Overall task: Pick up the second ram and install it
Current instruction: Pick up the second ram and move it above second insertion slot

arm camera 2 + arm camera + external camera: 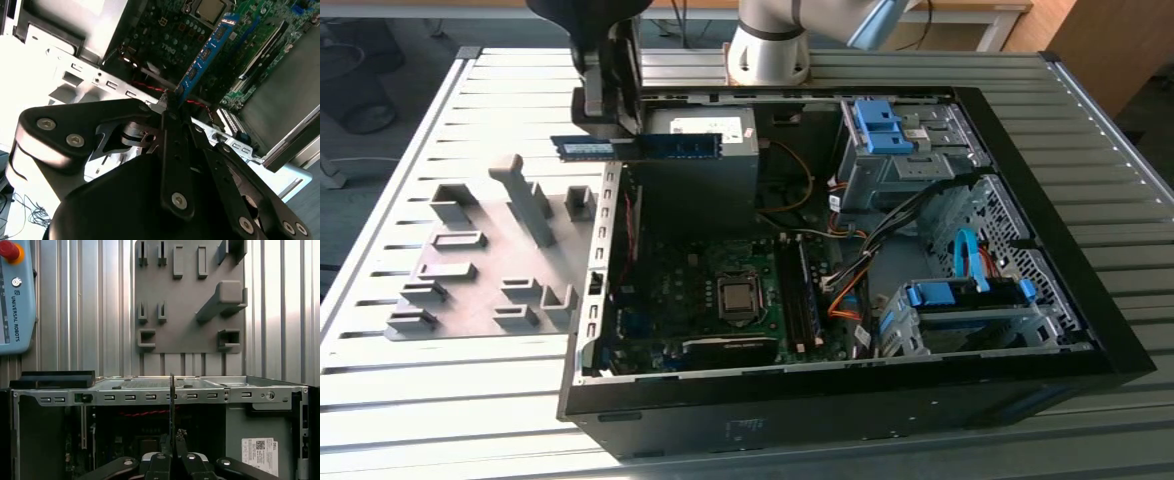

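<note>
The second ram [640,147] is a thin blue-green board with a white sticker, held level in the air over the wall of the open computer case [761,420] on the exterior view's left. My gripper [616,135] comes down from above and is shut on it near its middle. In the second wrist view the ram [205,55] juts out from between the black fingers [172,107] over the motherboard. The first wrist view shows the ram [172,405] edge-on as a thin dark line rising from the gripper [172,442].
A grey holder plate [480,260] with upright blocks lies on the slatted table at the exterior view's left. Inside the case are the motherboard [707,300], its memory slots [798,300], a power supply [707,128] and blue drive cages [961,300]. A teach pendant [15,295] lies on the table.
</note>
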Robot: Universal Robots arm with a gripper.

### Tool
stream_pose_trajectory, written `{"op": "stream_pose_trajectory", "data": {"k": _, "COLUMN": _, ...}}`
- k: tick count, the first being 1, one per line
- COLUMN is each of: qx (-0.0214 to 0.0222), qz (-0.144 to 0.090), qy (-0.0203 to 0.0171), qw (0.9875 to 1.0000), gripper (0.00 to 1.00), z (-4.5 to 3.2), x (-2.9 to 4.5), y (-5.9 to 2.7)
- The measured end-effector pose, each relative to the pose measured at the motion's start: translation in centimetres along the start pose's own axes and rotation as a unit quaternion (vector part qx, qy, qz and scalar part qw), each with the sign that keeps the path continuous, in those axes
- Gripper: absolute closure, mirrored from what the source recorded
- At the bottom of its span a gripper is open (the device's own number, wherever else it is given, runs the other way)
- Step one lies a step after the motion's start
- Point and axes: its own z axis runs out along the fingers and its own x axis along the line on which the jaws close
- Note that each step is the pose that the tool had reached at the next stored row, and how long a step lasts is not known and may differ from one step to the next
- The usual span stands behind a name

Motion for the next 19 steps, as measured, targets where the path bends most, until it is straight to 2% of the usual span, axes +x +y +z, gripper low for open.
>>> {"op": "stream_pose_trajectory", "data": {"k": 7, "qx": 0.0000, "qz": 0.000, "qy": 0.0000, "qw": 1.0000, "gripper": 0.86, "z": 0.00, "x": -0.04, "y": -1.28}}
{"op": "stream_pose_trajectory", "data": {"k": 19, "qx": 0.0000, "qz": 0.000, "qy": 0.0000, "qw": 1.0000, "gripper": 0.86, "z": 0.01, "x": -0.08, "y": -2.82}}
